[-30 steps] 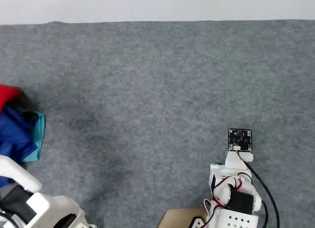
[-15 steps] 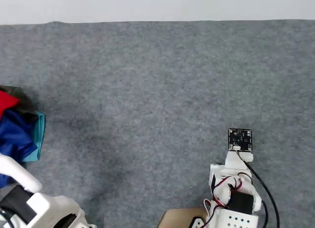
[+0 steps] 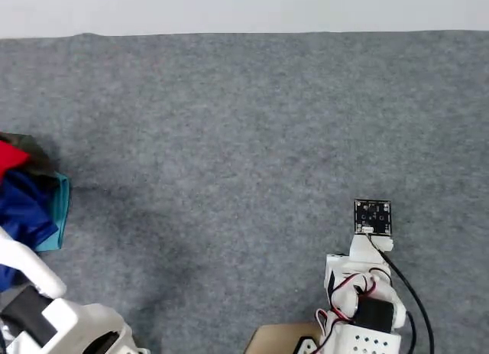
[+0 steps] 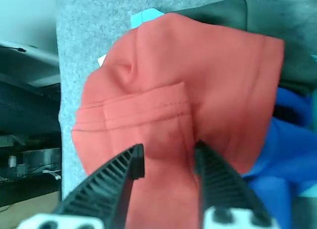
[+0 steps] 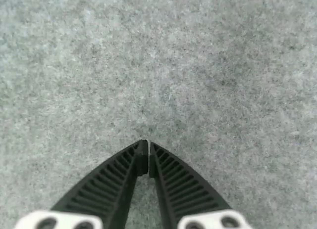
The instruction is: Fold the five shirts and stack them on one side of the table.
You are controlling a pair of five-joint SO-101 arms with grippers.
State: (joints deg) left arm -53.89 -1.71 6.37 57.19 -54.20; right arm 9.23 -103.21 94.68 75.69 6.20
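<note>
My left pincer (image 4: 167,156) hung released just over the red shirt (image 4: 188,85), which lay atop the shirt pile (image 3: 30,209) at the table's (image 3: 267,117) nine o'clock edge, still rumpled and not yet folded and stacked as the task asks. My right pincer (image 5: 148,157) sat clenched on nothing at five o'clock.

Grey, felt-like desk (image 3: 252,125) across nearly the whole high view, with fine speckled texture and a faint darker shade toward 8 o'clock. Along 12 o'clock, beyond the far desk edge, a narrow pale wall strip (image 3: 244,8). At about 6 o'clock, right at the border, a small tan cardboard-like sheet (image 3: 276,340), partly hidden; hard to tell whether lying on the desk or not. Past the desk side in the left wrist view, a dim room with dark shelving (image 4: 27,135) and a thin dark cable (image 4: 15,48), otherwise too blurred to tell.
</note>
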